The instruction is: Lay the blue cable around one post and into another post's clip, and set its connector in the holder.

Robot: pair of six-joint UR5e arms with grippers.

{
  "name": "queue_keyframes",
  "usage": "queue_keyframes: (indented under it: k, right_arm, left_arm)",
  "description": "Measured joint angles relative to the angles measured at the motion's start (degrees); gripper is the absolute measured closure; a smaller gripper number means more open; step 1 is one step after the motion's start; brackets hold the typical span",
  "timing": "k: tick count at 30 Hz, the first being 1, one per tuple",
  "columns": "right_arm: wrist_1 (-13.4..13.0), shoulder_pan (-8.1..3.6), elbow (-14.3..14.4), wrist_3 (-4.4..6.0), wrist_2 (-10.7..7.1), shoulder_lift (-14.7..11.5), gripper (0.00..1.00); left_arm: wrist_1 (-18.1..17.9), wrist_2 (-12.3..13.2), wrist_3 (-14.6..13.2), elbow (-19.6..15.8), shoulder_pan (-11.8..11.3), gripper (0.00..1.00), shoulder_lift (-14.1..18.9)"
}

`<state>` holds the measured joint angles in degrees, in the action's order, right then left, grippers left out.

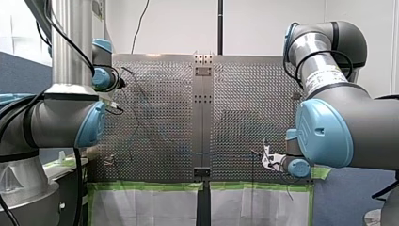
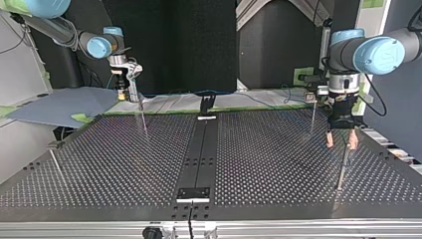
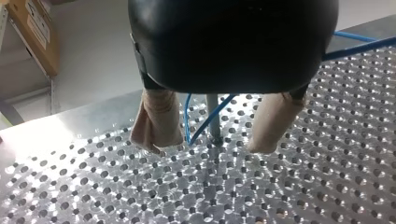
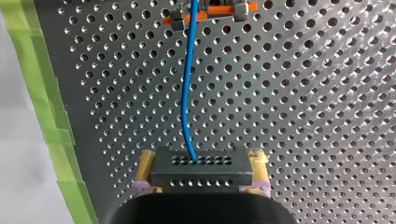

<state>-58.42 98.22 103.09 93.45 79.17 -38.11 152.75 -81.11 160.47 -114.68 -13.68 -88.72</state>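
Closest to the right wrist lens: my right gripper (image 4: 201, 161), its yellow-padded fingers (image 4: 145, 169) clamped on the two short sides of a dark grey rectangular connector block (image 4: 201, 175) with two rows of small holes. Thin blue cable (image 4: 187, 93) leaves the block's top face and runs ahead of the gripper over the perforated metal table (image 4: 303, 116) to an orange clip fixture (image 4: 210, 14). Green tape (image 4: 42, 93) lines the table edge beside this gripper. Left wrist view: my left gripper (image 3: 208, 145), black body, beige padded fingers (image 3: 156, 123) spread apart, grasping nothing. Thin metal post (image 3: 213, 116) stands upright between them, touching neither. Sharp bend of the cable (image 3: 189, 135) lies just beside the post's foot, between the fingers; contact with the post cannot be told. Top view: left gripper (image 2: 341, 142) hangs near the table's edge at the view's right, straddling the post (image 2: 342, 169); right gripper (image 2: 124, 87) sits at the far edge, view's left.
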Motion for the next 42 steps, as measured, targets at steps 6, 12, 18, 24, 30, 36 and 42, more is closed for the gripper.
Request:
queue_keyframes:
  k: [6,12,18,24,30,36,42]
  right_arm:
    - [-0.1,0.0,-0.03,0.07,-0.03,0.0,0.96]
    - [-0.18,0.0,-0.03,0.09,-0.04,0.0,0.96]
    - [-0.39,0.0,-0.02,0.34,-0.05,0.0,0.96]
    - [-0.54,0.0,-0.03,0.43,-0.05,0.0,0.96]
    - [-0.56,0.0,-0.03,0.44,-0.05,0.0,0.96]
    - [-0.61,0.0,-0.02,0.44,-0.06,0.0,0.96]
    - [-0.71,0.0,-0.03,0.51,-0.05,0.0,0.96]
  left_arm:
    - [0.71,-0.3,-1.41,1.0,-0.08,0.0,0.0]
    - [3.86,-2.24,-4.52,3.77,-0.1,0.0,-0.1]
    - [7.3,-5.56,-7.96,5.59,0.08,0.0,-0.19]
    - [10.72,-8.7,-11.39,5.87,0.43,0.0,-0.31]
    - [13.74,-9.59,-14.42,6.62,0.5,0.0,-0.39]
    - [16.5,-9.76,-17.16,8.65,0.69,0.0,-0.4]
    - [19.5,-9.81,-19.88,9.52,0.98,0.0,-0.42]
